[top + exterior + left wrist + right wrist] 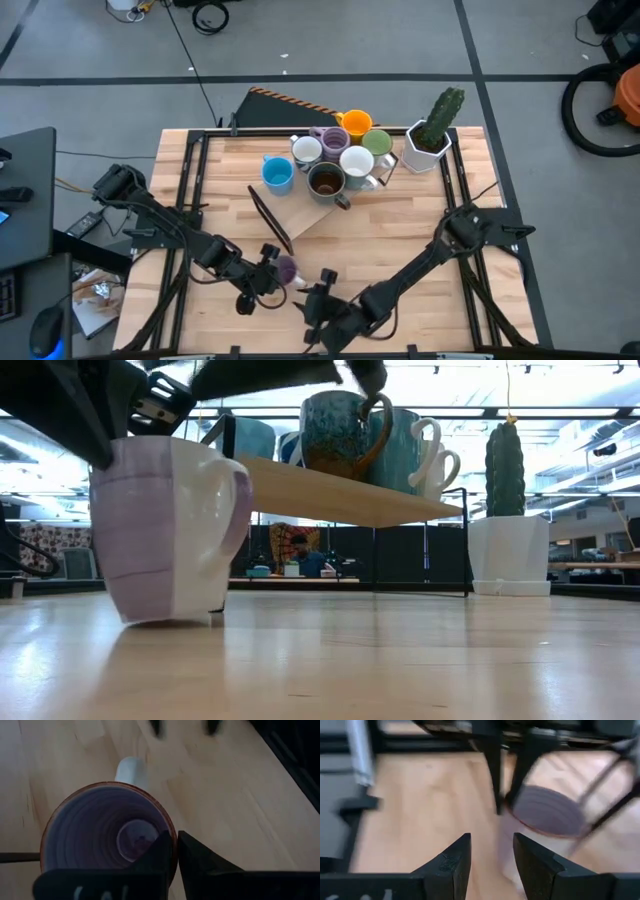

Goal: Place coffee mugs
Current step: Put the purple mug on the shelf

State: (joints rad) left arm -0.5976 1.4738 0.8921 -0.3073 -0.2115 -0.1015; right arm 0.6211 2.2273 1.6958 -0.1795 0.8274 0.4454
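I see my left gripper [272,268] low at the near table edge, fingers [167,855] clamped together. My right gripper [491,855] sits just beside it, fingers parted, holding nothing.

Round handled ceramic mugs [327,180]: eight visible, seven on the raised wooden board [300,212], one purple [286,268] apart
Potted green cactus [437,125]: one

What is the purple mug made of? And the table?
The purple mug looks like glazed ceramic: ridged rings inside, shiny pale handle, brownish rim. The left gripper pinches that rim. The table looks like pale wood, with visible grain and a slight sheen.
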